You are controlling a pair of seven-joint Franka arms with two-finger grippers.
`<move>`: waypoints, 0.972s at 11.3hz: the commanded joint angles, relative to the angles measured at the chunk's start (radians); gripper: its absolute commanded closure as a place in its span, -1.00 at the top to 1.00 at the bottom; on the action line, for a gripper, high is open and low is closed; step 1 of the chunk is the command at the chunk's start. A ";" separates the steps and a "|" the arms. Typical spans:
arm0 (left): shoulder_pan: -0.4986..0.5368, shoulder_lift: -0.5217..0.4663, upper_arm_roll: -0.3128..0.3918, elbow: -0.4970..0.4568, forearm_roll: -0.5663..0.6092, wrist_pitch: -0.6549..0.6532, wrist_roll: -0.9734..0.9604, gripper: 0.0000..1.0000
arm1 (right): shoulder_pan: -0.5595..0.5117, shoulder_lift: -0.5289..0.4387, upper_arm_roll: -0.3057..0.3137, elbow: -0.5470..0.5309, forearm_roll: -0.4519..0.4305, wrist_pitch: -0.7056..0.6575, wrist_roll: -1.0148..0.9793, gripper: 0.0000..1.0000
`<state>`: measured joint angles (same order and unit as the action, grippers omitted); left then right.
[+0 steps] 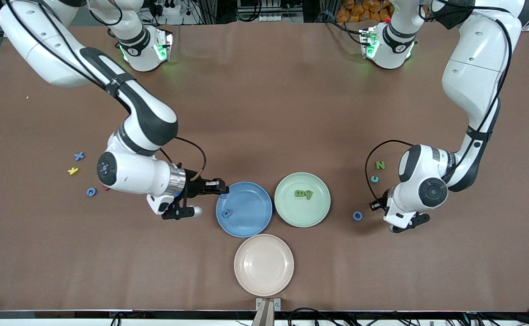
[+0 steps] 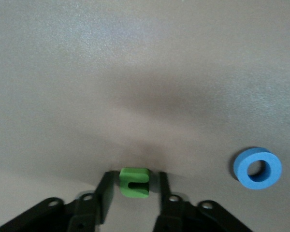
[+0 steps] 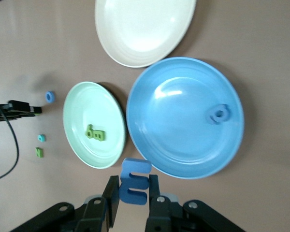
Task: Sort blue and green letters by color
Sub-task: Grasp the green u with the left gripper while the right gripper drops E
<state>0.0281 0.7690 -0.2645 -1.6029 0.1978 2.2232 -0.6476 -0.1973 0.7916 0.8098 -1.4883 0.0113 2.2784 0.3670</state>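
— Nearest the camera, the cream plate (image 1: pixel 263 265) is left bare; why?

— No color is assigned to it, it seems. One blue letter (image 1: pixel 228 212) is already laid in the blue plate (image 1: pixel 251 224), two green ones (image 1: pixel 303 194) in the green plate (image 1: pixel 319 213).

— And the grippers?

— A blue E (image 3: pixel 134 180) is clamped by the right gripper (image 3: pixel 133 191) at the blue plate's rim, likely for dropping. A green letter (image 2: pixel 134 182) is pinched by the left gripper (image 2: pixel 134 186) just above the table, near a blue O (image 2: pixel 257 167).

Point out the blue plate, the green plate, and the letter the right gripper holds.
blue plate (image 1: pixel 251 217): front view, bare inner surface.
green plate (image 1: pixel 291 208): front view, bare inner surface.
blue letter (image 3: pixel 134 181): right wrist view, its middle, between the fingers.
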 commanded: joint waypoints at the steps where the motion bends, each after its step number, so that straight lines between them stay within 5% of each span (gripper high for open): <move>1: 0.001 -0.028 -0.001 -0.032 -0.011 0.001 -0.015 -1.00 | 0.021 0.006 -0.004 0.011 0.016 0.052 0.012 -0.36; 2: -0.004 -0.045 -0.022 -0.031 -0.012 0.000 -0.015 -1.00 | 0.019 0.006 -0.004 0.008 0.018 0.052 0.024 0.99; 8: -0.186 -0.111 -0.047 0.023 -0.005 0.001 -0.039 -1.00 | -0.048 -0.003 -0.003 0.002 0.015 -0.057 0.035 1.00; 11: -0.290 -0.068 -0.044 0.070 -0.009 0.036 -0.104 -1.00 | -0.158 -0.034 -0.001 -0.074 -0.084 -0.191 -0.017 1.00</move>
<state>-0.2002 0.6682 -0.3219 -1.5754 0.1978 2.2351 -0.7010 -0.2760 0.7931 0.7968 -1.4872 0.0050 2.1363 0.3861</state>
